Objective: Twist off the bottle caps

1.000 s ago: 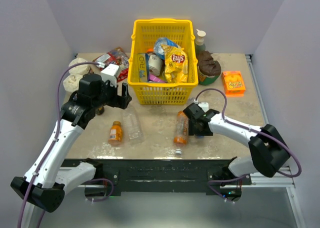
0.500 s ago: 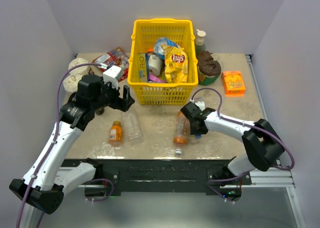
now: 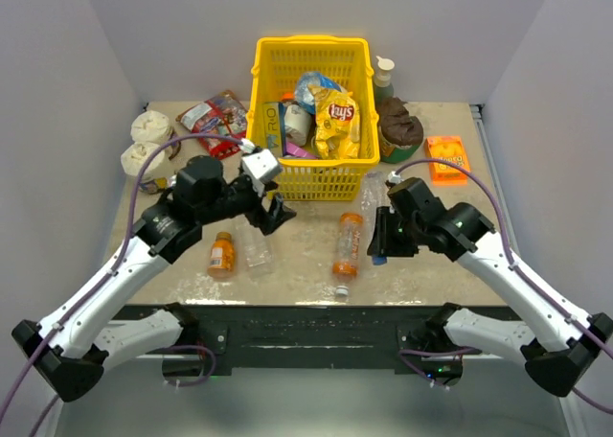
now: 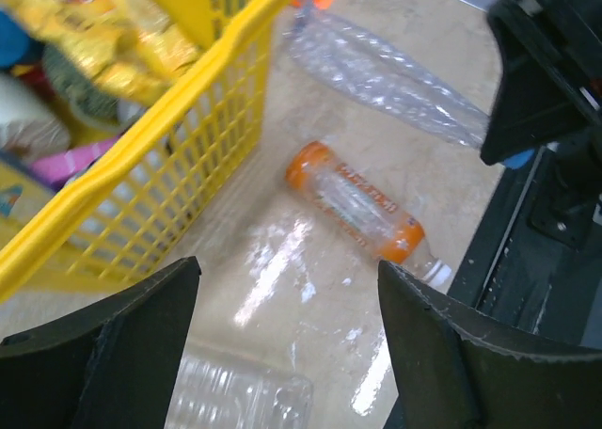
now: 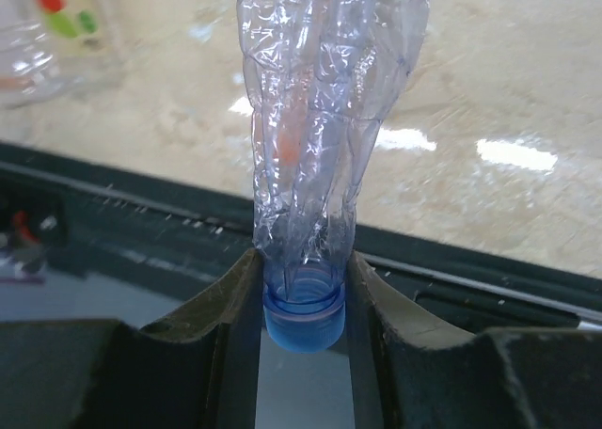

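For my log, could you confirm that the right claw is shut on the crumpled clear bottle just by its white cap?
Not quite: the cap is blue, not white, as the right wrist view shows. Otherwise yes, the right claw is shut on the crumpled clear bottle just by that cap.

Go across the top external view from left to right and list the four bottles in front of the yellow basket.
small orange juice bottle → ribbed clear bottle → tall orange-label bottle → crumpled clear bottle
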You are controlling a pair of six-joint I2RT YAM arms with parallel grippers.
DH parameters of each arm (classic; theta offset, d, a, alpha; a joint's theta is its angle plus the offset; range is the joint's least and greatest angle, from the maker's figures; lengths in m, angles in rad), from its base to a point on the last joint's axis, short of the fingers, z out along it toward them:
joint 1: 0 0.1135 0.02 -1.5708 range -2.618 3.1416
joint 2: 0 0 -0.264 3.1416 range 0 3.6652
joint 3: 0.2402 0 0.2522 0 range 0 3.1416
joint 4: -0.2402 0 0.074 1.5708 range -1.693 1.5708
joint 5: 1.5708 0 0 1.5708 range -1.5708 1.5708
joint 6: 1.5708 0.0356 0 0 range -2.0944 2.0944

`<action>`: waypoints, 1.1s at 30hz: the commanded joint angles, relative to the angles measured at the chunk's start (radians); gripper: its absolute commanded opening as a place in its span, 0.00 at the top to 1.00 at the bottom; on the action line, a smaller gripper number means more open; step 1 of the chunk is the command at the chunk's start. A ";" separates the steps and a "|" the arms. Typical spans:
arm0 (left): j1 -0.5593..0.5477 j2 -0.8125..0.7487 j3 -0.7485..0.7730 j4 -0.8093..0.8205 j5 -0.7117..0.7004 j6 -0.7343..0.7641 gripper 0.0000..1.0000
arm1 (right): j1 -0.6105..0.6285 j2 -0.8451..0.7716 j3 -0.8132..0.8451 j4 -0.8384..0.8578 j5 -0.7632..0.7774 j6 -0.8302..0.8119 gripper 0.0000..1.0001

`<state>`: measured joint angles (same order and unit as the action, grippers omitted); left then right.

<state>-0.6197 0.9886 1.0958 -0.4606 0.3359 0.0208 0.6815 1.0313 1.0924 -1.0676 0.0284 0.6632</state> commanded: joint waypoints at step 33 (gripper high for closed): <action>-0.730 0.151 -0.157 0.257 -0.376 0.530 0.11 | 0.001 0.035 0.136 -0.287 -0.933 -0.111 1.00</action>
<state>-1.3445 1.1149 0.9157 -0.2478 -0.0959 0.5213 0.6804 1.0561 1.1797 -1.3182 -0.8303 0.6064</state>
